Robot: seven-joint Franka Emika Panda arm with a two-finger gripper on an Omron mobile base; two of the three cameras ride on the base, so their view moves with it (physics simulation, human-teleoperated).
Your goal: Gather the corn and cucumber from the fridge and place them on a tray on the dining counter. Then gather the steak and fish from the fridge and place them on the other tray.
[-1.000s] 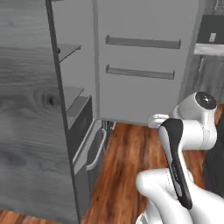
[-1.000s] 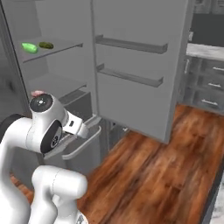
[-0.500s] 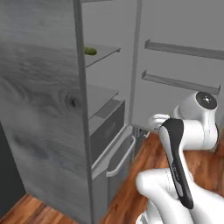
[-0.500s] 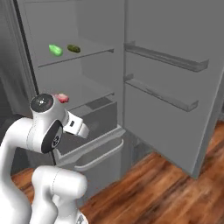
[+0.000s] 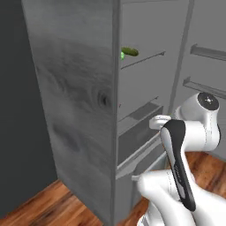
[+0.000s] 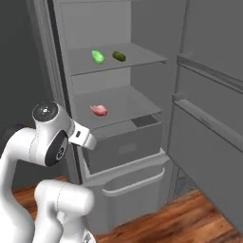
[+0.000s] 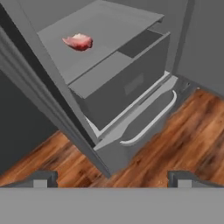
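Observation:
The fridge (image 6: pixel 152 28) stands open in front of me. On its upper shelf lie the bright green corn (image 6: pixel 97 57) and, just right of it, the dark olive cucumber (image 6: pixel 118 56). The cucumber (image 5: pixel 129 51) also peeks past the fridge's side panel (image 5: pixel 66 88) in the left base view. One shelf lower rests the pink steak (image 6: pixel 98 110), seen at the upper left of the hand view as the steak (image 7: pixel 78 41). My gripper (image 7: pixel 112 179) is open and holds nothing, well short of the shelves and above the floor. The fish, the tray and the dining counter are out of view.
Below the steak's shelf sits a grey drawer (image 6: pixel 126 147), and under it a bottom drawer with a curved pale handle (image 7: pixel 151 122). The open fridge door (image 6: pixel 209 109) with its two rails stands to the right. Wooden floor (image 7: pixel 175 140) lies in front.
The whole picture has shifted as the base moved: the fridge's inside has come round to face me and looks closer. The gripper stays open.

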